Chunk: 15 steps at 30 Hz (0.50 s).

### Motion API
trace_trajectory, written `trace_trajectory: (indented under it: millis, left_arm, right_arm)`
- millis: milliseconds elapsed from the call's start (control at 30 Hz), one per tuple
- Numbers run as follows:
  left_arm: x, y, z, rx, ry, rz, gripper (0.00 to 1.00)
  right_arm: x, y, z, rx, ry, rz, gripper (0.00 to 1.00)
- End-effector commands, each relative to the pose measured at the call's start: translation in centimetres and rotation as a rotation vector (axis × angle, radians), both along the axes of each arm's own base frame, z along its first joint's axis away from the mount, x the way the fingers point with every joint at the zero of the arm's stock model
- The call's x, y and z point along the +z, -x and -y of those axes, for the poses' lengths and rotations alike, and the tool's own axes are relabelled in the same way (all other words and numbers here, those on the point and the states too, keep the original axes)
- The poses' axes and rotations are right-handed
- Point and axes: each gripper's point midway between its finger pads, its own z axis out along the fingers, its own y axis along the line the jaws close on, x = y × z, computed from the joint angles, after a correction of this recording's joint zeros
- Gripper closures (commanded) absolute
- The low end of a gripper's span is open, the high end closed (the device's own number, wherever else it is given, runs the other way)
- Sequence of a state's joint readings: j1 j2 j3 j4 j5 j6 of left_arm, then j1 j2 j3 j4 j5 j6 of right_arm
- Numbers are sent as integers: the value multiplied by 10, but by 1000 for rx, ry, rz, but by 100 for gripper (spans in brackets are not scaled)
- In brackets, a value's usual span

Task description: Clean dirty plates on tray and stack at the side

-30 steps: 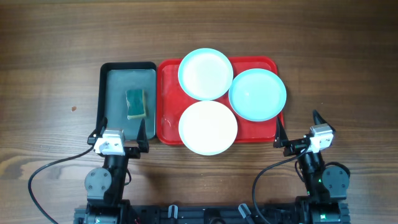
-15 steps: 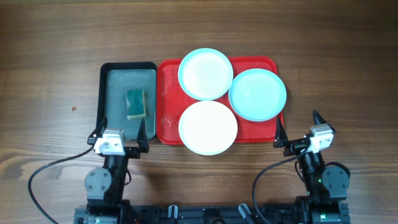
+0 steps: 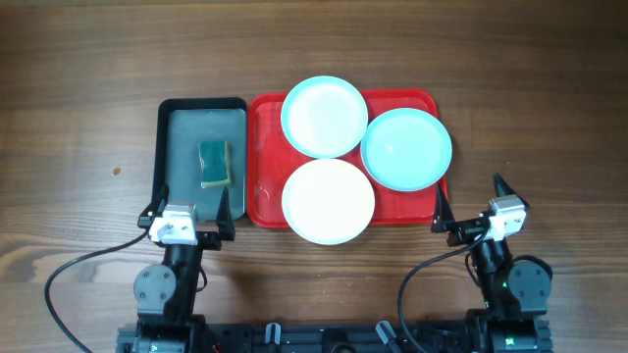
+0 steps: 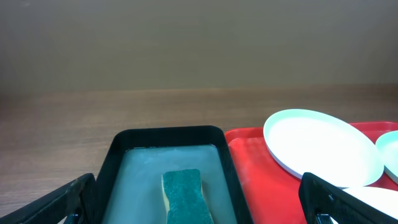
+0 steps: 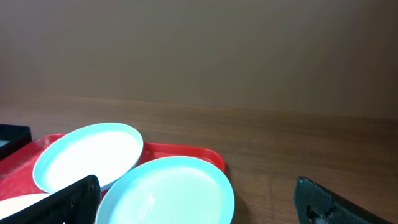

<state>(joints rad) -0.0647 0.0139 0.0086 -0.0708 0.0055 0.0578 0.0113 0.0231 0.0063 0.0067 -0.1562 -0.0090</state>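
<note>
The red tray lies at the table's middle and holds three plates. An aqua plate sits at the back, a second aqua plate at the right, and a white plate at the front. The left gripper is open and empty at the near end of the black tray. The right gripper is open and empty just off the red tray's near right corner. In the right wrist view both aqua plates show on the tray. The left wrist view shows the back plate.
A black tray with a grey inside sits left of the red tray and holds a green sponge, which also shows in the left wrist view. Bare wooden table lies around both trays.
</note>
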Motion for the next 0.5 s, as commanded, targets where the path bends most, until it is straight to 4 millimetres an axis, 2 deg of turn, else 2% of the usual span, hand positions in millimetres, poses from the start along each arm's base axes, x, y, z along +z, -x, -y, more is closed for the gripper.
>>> trace_trajectory:
  millis: [0,67,167,233,300,333,367,467]
  left_arm:
    - [-3,0,-1,1,-21,-7,0]
    - [5,-1,1,-8,-17,26,0]
    - [7,1,13,-78,-4,32,0]
    - [34,0,4,-23,-57,146,0]
    - [79,9,17,-94,-53,333,0]
    - [96,14,19,-109,-51,403,0]
    - [123,23,19,-116,-7,475,0]
    - [174,42,18,-133,96,483,0]
  right_arm:
    - [-1,-1,2,-8,-12,-6,0]
    - [-1,-1,2,-7,-12,-6,0]
    - [-1,0,0,1,-29,-9,0]
    - [0,0,-1,4,-109,-20,0]
    - [9,1,0,4,-153,-17,1]
    - [18,3,0,5,-175,-4,0]
    - [44,7,0,10,-201,38,0]
    - [105,24,0,17,-197,114,0]
